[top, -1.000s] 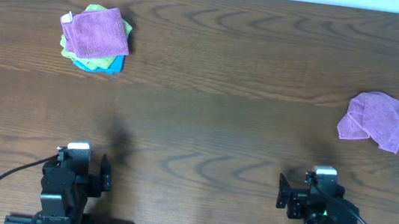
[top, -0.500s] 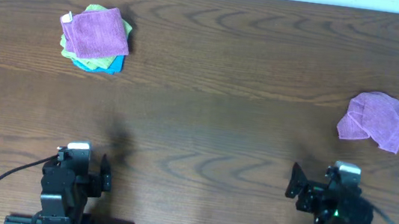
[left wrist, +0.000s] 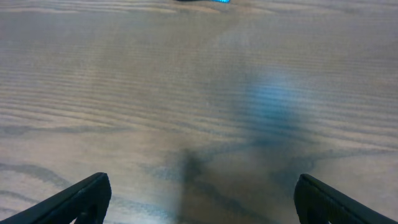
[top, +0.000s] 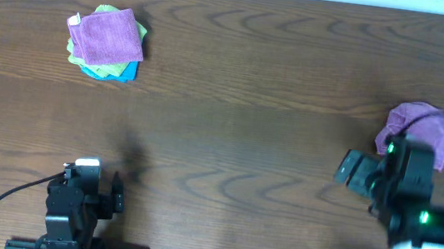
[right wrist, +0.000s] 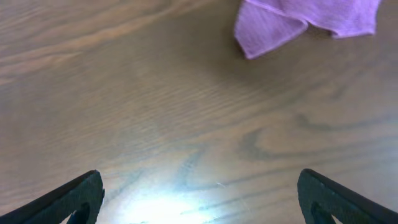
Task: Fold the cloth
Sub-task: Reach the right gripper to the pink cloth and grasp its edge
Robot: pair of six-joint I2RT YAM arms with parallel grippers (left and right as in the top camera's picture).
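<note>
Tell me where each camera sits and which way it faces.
Overhead: above the table, looking straight down; left arm and right arm show.
Left wrist: on its arm, facing forward over bare wood; open left hand at the bottom.
Right wrist: on its arm, facing forward and down; open right hand at the bottom.
Shared: overhead and right wrist both see the rumpled purple cloth.

Overhead cam is looking straight down over whole counter [top: 251, 86]. Both wrist cams are facing fwd, low & close; right one is sharing the cloth [right wrist: 311, 15] w/ overhead.
</note>
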